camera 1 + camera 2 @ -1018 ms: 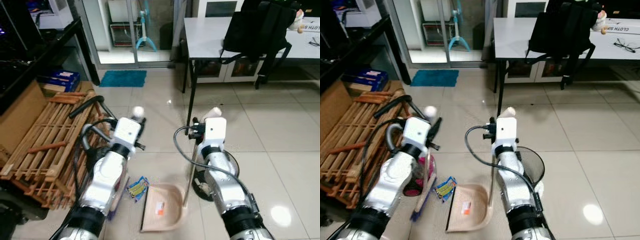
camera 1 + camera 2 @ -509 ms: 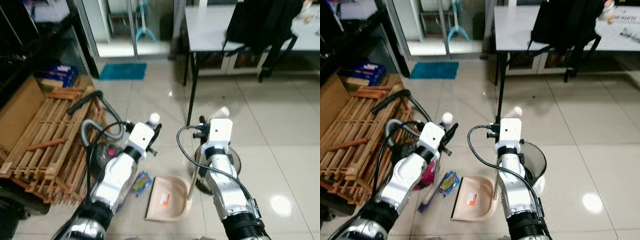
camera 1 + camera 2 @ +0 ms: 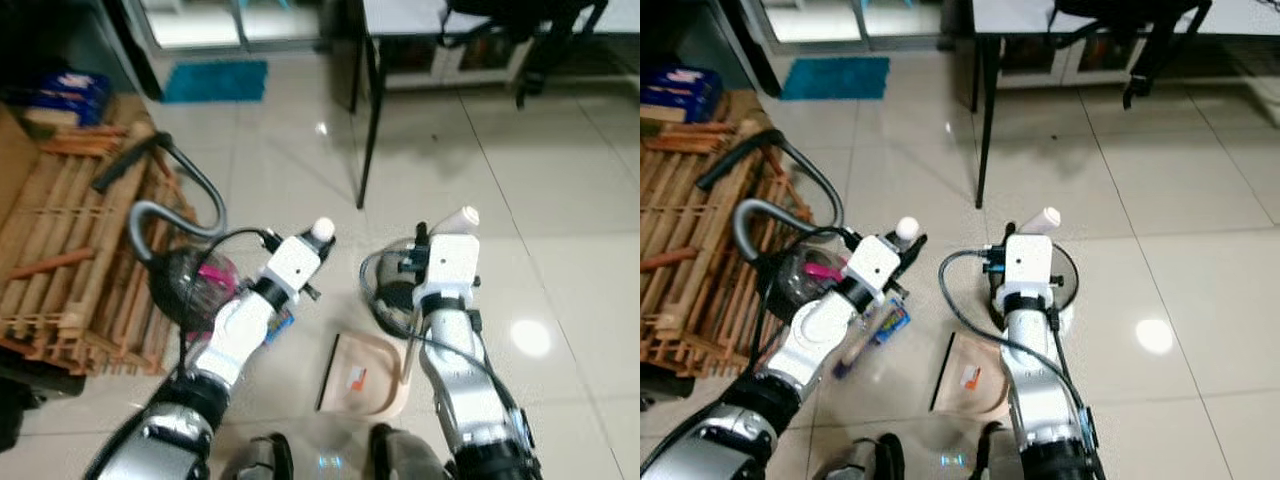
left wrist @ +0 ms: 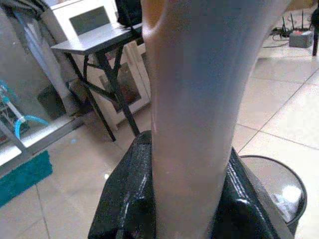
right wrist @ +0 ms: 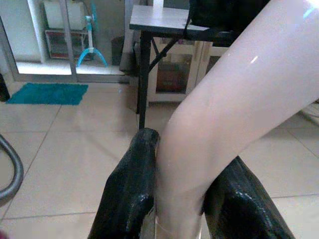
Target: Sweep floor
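On the far left I see a wooden slat rack (image 3: 70, 250) with a vacuum cleaner (image 3: 185, 280) beside it. My left end effector (image 4: 184, 199) is clenched around the broom handle (image 4: 199, 99), its brush by the blue wrapper (image 3: 890, 322) on the tiled floor (image 3: 560, 200). My right end effector (image 5: 179, 199) grips the dustpan handle (image 5: 224, 109); the dustpan (image 3: 360, 375) lies near, between my arms, before the bin (image 3: 390, 290). A desk (image 3: 1040, 15) stands far.

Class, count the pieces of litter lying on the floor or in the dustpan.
1: a blue wrapper on the tiles beside the left arm. More may be hidden under the arms.
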Controlling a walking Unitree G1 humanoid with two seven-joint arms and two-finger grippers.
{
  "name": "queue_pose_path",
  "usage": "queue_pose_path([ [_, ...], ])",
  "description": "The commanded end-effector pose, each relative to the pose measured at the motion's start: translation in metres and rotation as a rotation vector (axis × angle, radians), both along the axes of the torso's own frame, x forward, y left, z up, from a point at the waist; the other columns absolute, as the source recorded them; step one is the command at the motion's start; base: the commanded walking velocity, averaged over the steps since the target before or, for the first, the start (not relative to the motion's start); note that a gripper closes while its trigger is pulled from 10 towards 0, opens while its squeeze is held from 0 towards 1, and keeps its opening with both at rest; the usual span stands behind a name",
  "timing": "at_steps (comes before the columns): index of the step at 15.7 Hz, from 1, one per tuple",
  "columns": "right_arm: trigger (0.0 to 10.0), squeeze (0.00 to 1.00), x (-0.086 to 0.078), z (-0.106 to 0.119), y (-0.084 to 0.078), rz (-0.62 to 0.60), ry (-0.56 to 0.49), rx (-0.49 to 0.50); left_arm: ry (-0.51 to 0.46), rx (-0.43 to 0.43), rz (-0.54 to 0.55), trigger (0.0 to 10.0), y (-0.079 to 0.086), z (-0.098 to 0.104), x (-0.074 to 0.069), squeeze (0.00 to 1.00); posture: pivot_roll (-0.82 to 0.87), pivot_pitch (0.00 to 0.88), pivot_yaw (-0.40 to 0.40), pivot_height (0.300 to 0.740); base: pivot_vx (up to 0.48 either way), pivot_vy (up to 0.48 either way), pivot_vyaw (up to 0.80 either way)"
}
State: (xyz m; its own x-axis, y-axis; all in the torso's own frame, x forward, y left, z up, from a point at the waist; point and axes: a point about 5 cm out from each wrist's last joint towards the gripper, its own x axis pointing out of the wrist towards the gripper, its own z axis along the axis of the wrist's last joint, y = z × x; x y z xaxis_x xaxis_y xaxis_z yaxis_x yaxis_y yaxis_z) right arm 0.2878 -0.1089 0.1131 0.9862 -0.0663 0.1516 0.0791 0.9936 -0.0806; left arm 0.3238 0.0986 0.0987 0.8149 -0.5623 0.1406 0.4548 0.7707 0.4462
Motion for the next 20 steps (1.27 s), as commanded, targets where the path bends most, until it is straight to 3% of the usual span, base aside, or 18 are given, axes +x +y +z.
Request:
queue_pose_path([
  [1,10.0,0.00,-0.005,0.005,0.005,0.011,-0.027,0.006,-0.061,0.033,-0.005,10.0,0.003,0.007,0.003,0.00,-0.18,0.291,0.044,0.740,0.000,0.000,0.00],
  [3,10.0,0.00,-0.012,0.006,0.005,0.016,-0.040,0.006,-0.109,0.072,0.011,10.0,0.008,0.014,0.009,0.00,-0.19,0.294,0.034,0.740,0.000,0.000,0.00],
  [7,10.0,0.00,-0.013,0.011,0.016,0.011,-0.067,0.007,-0.083,0.081,-0.015,10.0,-0.008,0.004,0.006,0.00,-0.23,0.307,0.037,0.740,0.000,0.000,0.00],
  [8,10.0,0.00,-0.016,0.012,0.021,0.026,-0.071,-0.003,-0.033,0.078,-0.035,10.0,-0.017,-0.006,0.002,0.00,-0.23,0.311,0.032,0.740,0.000,0.000,0.00],
  [12,10.0,0.00,-0.011,0.008,0.019,0.012,-0.058,-0.001,0.069,-0.025,-0.111,10.0,-0.035,-0.013,-0.005,0.00,-0.20,0.307,0.030,0.740,0.000,0.000,0.00],
  [14,10.0,0.00,-0.009,0.001,0.023,0.008,-0.039,-0.003,0.081,-0.091,-0.106,10.0,-0.041,-0.009,-0.004,0.00,-0.18,0.304,0.035,0.740,0.000,0.000,0.00],
  [17,10.0,0.00,-0.007,-0.007,0.029,0.000,-0.005,-0.003,0.108,-0.272,-0.106,10.0,-0.056,0.007,0.001,0.00,-0.14,0.295,0.043,0.740,0.000,0.000,0.00],
  [20,10.0,0.00,-0.002,-0.014,0.027,-0.041,0.020,-0.035,0.118,-0.337,-0.156,10.0,-0.062,0.011,-0.007,0.00,-0.10,0.295,0.049,0.740,0.000,0.000,0.00],
])
